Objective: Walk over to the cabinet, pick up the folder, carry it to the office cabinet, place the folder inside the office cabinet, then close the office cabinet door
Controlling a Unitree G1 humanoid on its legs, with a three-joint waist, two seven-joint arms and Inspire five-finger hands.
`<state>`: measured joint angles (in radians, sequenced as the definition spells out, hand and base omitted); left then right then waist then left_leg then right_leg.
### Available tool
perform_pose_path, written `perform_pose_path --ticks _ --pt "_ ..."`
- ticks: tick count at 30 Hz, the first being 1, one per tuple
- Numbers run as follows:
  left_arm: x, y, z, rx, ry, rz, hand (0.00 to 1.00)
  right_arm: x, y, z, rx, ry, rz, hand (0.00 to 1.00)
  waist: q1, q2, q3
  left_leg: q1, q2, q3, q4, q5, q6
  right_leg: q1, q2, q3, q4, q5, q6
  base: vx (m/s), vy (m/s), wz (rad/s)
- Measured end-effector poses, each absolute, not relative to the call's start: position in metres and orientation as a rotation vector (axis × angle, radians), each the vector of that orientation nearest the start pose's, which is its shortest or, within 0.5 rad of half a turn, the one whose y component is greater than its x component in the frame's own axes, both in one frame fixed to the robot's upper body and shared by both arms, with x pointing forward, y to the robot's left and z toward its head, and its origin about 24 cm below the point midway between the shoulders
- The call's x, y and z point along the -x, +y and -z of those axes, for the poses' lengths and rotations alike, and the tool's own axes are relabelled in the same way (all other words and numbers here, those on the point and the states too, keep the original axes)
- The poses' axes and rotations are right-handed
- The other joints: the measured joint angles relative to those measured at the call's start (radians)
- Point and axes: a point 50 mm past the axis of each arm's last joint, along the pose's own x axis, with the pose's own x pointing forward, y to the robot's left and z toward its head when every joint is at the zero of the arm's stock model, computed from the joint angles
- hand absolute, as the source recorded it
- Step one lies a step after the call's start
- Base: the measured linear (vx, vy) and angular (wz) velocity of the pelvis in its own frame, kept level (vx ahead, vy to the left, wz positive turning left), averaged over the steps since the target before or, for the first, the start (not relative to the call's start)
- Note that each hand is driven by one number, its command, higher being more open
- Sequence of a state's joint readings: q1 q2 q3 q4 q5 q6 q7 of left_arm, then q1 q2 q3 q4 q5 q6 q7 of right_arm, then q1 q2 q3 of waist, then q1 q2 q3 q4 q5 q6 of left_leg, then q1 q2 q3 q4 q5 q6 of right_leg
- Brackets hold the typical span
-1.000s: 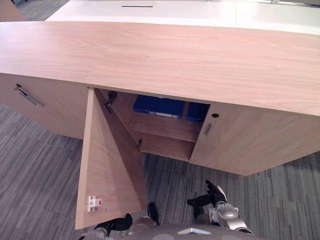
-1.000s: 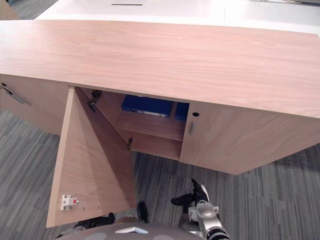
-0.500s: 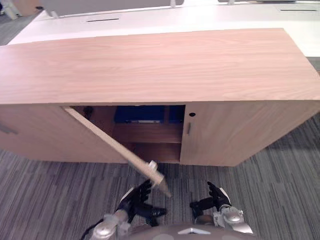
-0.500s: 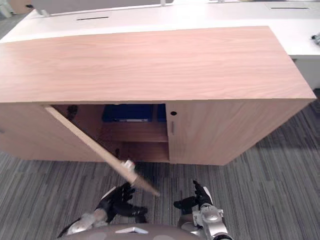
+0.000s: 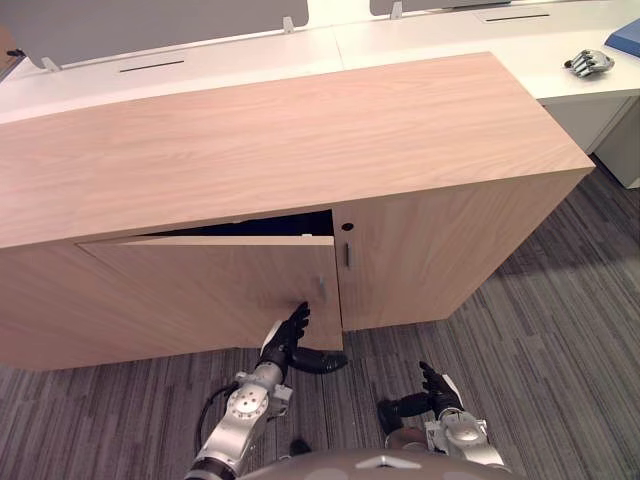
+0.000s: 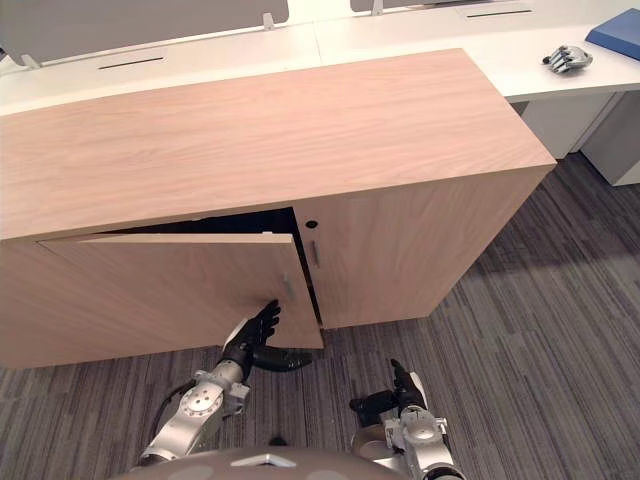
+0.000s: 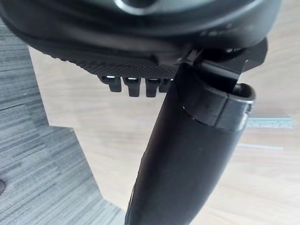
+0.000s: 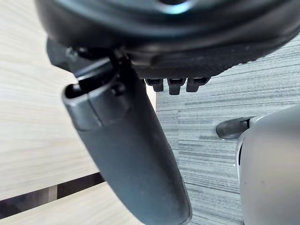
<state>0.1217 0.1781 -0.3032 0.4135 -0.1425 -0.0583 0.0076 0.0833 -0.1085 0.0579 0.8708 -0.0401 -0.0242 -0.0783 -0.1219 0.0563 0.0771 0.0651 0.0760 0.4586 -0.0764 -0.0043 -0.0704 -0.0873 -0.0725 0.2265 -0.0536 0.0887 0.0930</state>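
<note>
Office cabinet door (image 5: 210,285) stands ajar, a narrow dark gap along its top; the left hand (image 5: 283,343) presses straight fingers against it beside the handle (image 5: 322,290). The right hand (image 5: 438,388) hangs low over grey carpet (image 5: 560,300), fingers relaxed, empty.

White tabletop (image 5: 440,30) runs along the far side, two slabs butted together. Grey divider screens (image 5: 150,20) stand on its rear edge. There's one dark cable slot (image 5: 152,66) in the left slab and another (image 5: 497,16) in the right. A loose silver-grey mechanical hand (image 5: 588,63) lies near the tabletop's right end, with a blue flat item (image 5: 626,38) just past it at the frame corner. A white base unit (image 5: 580,118) sits under that end. Grey striped carpet (image 5: 560,330) lies below the tabletop.
</note>
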Motion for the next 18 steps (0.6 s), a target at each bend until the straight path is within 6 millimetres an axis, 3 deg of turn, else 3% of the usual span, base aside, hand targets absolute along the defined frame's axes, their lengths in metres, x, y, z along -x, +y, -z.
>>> perform_pose_path --ticks 9,18 --pt "-0.207 0.156 0.075 -0.137 0.497 0.078 1.00 -0.126 -0.181 0.147 0.181 0.961 0.075 1.00 0.000 -0.042 -0.026 0.003 0.002 0.008 -0.002 0.002 0.003 0.000 0.003 0.004 -0.005 0.003 0.001 0.00 0.000 -0.02" --pt "-0.220 0.160 0.072 -0.163 0.483 0.063 1.00 -0.124 -0.182 0.148 0.157 0.973 0.104 1.00 -0.003 -0.045 -0.031 0.007 0.001 0.014 -0.005 0.002 0.003 0.000 0.003 0.005 -0.005 0.003 0.001 0.00 -0.001 -0.01"
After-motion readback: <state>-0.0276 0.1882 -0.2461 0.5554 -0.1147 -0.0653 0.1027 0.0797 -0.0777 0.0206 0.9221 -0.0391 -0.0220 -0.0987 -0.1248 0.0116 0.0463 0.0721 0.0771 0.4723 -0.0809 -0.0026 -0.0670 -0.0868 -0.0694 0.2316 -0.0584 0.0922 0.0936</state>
